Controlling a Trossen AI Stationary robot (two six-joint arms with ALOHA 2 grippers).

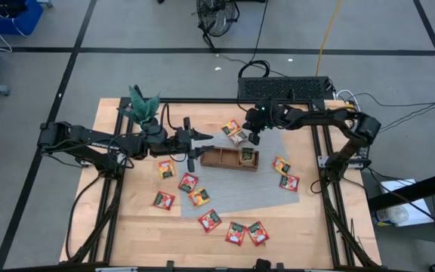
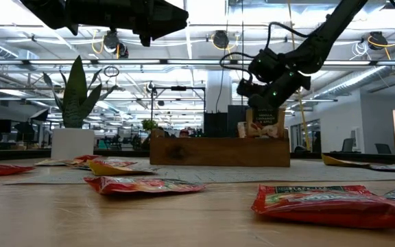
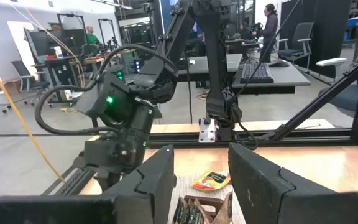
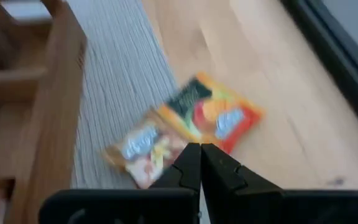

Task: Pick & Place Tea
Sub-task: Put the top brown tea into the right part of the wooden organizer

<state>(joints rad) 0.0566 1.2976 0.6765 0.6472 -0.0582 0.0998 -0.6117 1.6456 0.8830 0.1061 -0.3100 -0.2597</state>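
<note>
**Tea sort barely started: most sachets still loose on the table**

We count only a few tea sachets point(image 1: 245, 155) standing in the right-end compartment of the wooden tray point(image 1: 219, 159); the low view shows them upright there. As far as we can see, the other compartments hold nothing. The rest of the tea is scattered: a pair point(image 1: 234, 131) just behind the tray on the grey mat point(image 1: 263, 185), two to the right of it point(image 1: 285, 174), four or five in a cluster left of the tray and three more along the front edge of the table. So by our read most of the job is still ahead.

Right gripper point(image 4: 200, 163) hangs above the pair behind the tray, fingers pressed together and empty. The orange and yellow sachets point(image 4: 185, 127) lie flat beneath its tips, not pinched. It would need to spread before taking one.

Left gripper point(image 1: 193, 143) sits raised off the table at the tray's left end, pointing toward the tray. Its fingers point(image 3: 157, 177) stand spread with nothing between them. We'd call it waiting.
</note>
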